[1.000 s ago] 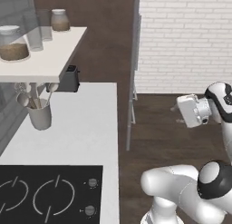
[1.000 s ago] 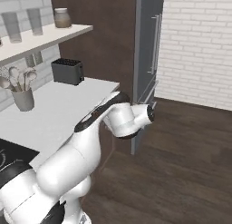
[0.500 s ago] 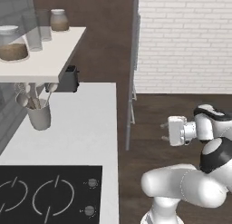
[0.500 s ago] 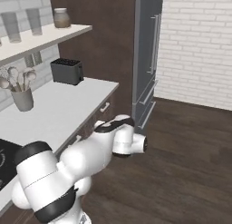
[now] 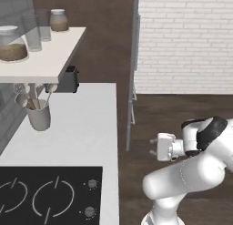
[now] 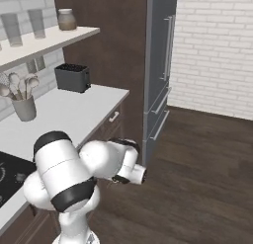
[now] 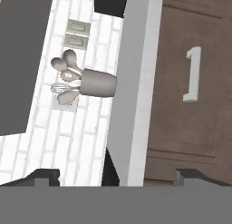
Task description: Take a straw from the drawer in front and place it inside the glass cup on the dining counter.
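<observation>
Hanging at about worktop height, my gripper (image 5: 153, 146) points sideways at the cabinet under the white worktop (image 5: 86, 124), near it but not touching. My fingers are spread wide with nothing between them. In the hand view, which is rolled on its side, the two dark fingertips (image 7: 44, 175) stand far apart at the bottom, gripper (image 7: 118, 175) centred on the pale edge of the worktop (image 7: 133, 82). The drawer (image 7: 181, 82) is shut. Its dark brown face with a white handle (image 7: 193, 74) fills the right half of that view, ahead of my right fingertip and clearly apart from it. In the right base view the same drawer (image 6: 112, 123) sits just under the worktop lip with its handle (image 6: 114, 116), above and slightly beyond my wrist. A crock of spoons (image 7: 97, 82) stands on the worktop against the white tile wall, ahead of my left fingertip and well apart; it also shows in the left base view (image 5: 39, 115). A black toaster (image 5: 68, 79) sits at the far end of the worktop and a black hob (image 5: 45, 194) at the near end. A tall grey fridge (image 6: 160, 65) stands past the cabinets.
</observation>
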### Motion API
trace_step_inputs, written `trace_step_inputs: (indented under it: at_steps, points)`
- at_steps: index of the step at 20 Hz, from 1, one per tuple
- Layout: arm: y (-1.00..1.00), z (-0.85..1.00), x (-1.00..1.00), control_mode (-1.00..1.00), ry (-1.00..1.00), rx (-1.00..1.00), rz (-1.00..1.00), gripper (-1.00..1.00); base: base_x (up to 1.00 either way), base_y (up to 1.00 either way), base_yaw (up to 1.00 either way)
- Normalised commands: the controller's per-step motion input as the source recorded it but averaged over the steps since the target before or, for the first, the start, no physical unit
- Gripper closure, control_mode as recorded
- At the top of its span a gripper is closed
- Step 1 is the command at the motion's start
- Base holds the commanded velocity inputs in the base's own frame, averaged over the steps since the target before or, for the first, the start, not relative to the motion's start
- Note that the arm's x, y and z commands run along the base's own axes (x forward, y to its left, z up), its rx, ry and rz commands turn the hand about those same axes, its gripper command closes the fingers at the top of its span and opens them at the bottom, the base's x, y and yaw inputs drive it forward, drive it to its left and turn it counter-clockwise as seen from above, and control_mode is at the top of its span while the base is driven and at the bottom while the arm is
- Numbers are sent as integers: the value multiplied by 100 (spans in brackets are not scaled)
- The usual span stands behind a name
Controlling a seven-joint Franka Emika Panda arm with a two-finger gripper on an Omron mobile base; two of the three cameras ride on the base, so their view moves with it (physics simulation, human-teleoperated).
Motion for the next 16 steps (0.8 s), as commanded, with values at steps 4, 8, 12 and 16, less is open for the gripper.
trace_step_inputs:
  at_steps: [4,8,12,16]
  points:
    - [49,-36,19,-100,-5,1,6,-100,0,0,0]
    - [31,-27,34,-100,-3,0,3,-100,0,0,0]
    - [31,-38,44,-100,0,0,1,-100,0,0,0]
    - [35,-36,44,-100,-1,0,0,-100,0,0,0]
